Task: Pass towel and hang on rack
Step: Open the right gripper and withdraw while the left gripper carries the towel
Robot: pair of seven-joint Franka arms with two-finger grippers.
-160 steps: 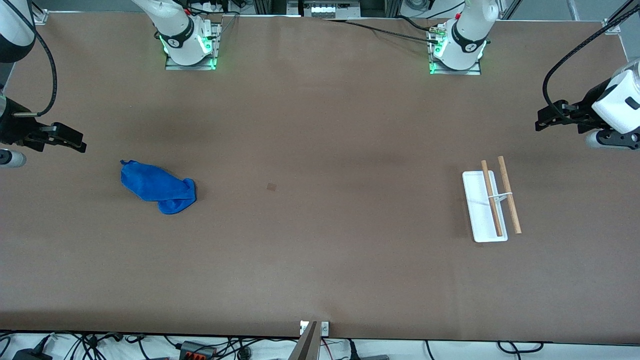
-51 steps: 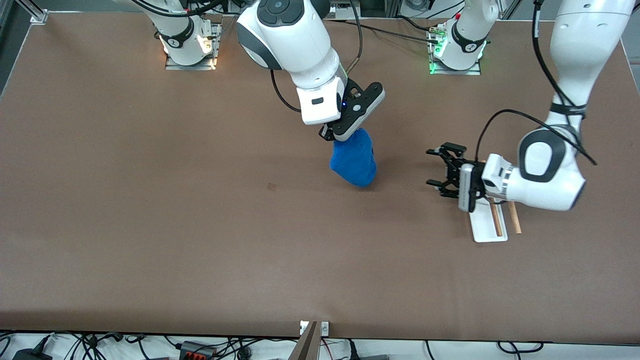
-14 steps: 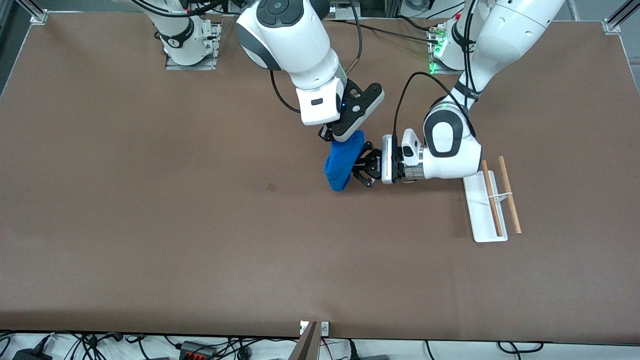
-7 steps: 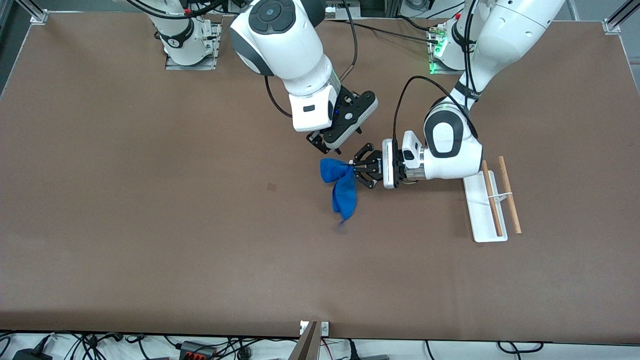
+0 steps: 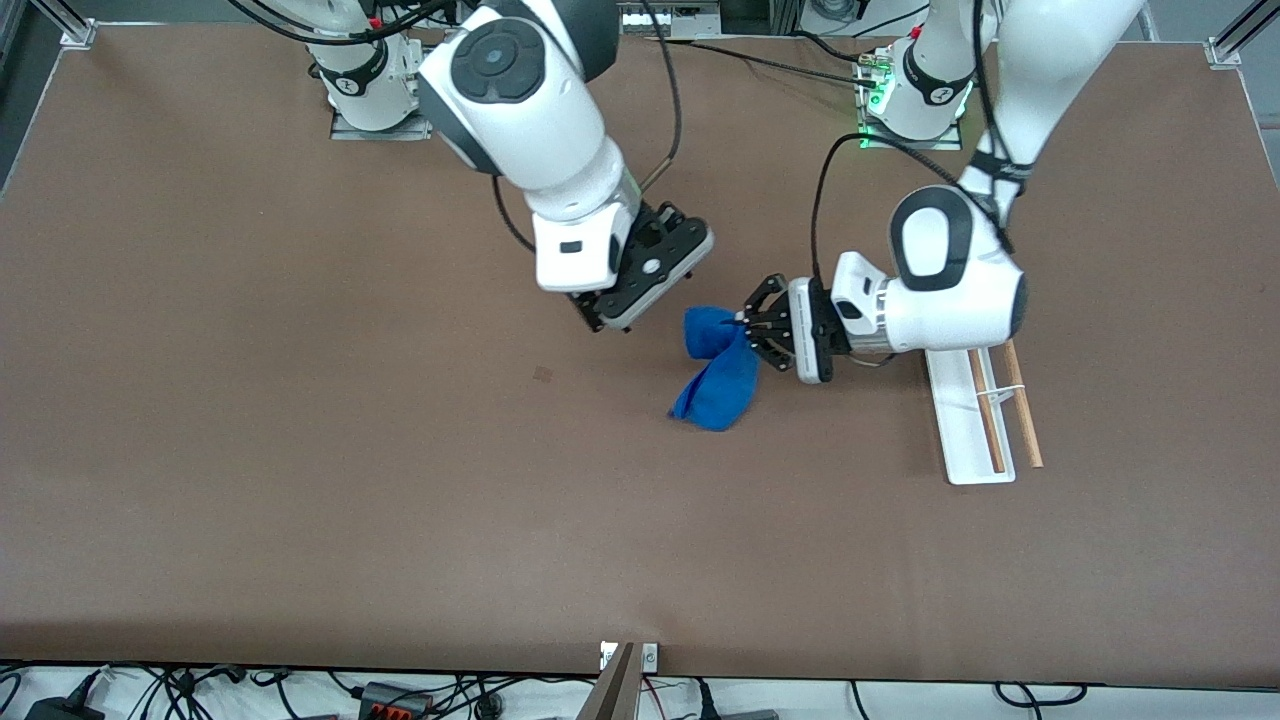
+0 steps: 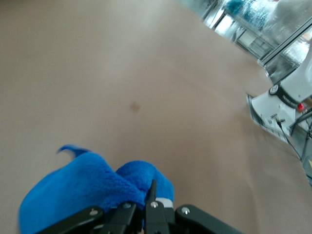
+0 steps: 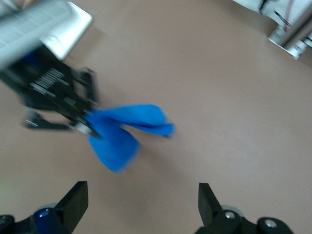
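The blue towel [image 5: 716,380] hangs bunched from my left gripper [image 5: 743,325], which is shut on its upper fold over the middle of the table. In the left wrist view the towel [image 6: 92,183] fills the space round the shut fingertips [image 6: 152,191]. My right gripper [image 5: 610,322] is open and holds nothing, a short way from the towel toward the right arm's end. Its wrist view shows both fingers [image 7: 75,200] spread wide, with the towel [image 7: 122,131] and the left gripper [image 7: 85,122] ahead. The rack [image 5: 960,430], a white tray with two wooden rods [image 5: 1022,425], stands just past the left hand.
A small dark mark [image 5: 543,374] lies on the brown table [image 5: 300,500]. The arm bases [image 5: 380,90] stand along the edge farthest from the front camera. Cables run along the edge nearest that camera.
My right gripper opened, let go of the towel and drew back toward its own end. The left gripper, shut on the towel, carried it a little toward the rack.
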